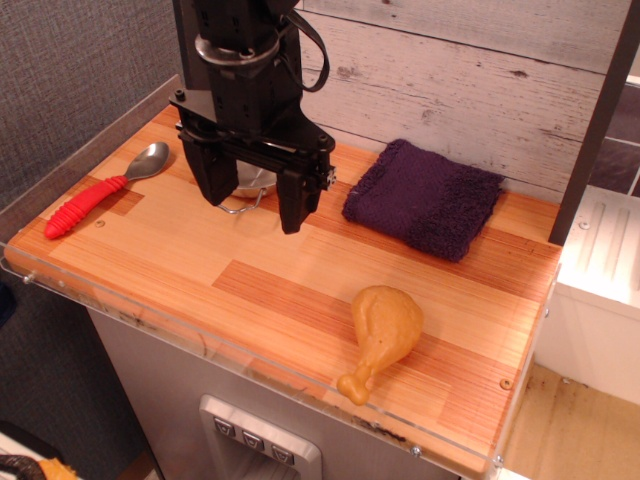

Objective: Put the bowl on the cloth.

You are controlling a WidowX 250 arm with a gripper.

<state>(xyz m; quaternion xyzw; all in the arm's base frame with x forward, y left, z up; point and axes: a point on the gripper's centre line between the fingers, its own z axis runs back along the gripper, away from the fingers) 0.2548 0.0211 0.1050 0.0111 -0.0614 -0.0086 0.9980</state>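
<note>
The steel bowl (254, 185) sits on the wooden table, mostly hidden behind my gripper; only part of its rim and one wire loop handle show between the fingers. My gripper (256, 200) is open, its two black fingers standing either side of the bowl, well above the table. The dark purple cloth (424, 198) lies flat to the right of the gripper, near the back wall, with nothing on it.
A red-handled metal spoon (100, 191) lies at the table's left end. A yellow toy chicken drumstick (380, 335) lies near the front edge at the right. A plank wall stands behind the table and a clear lip runs along its front edge.
</note>
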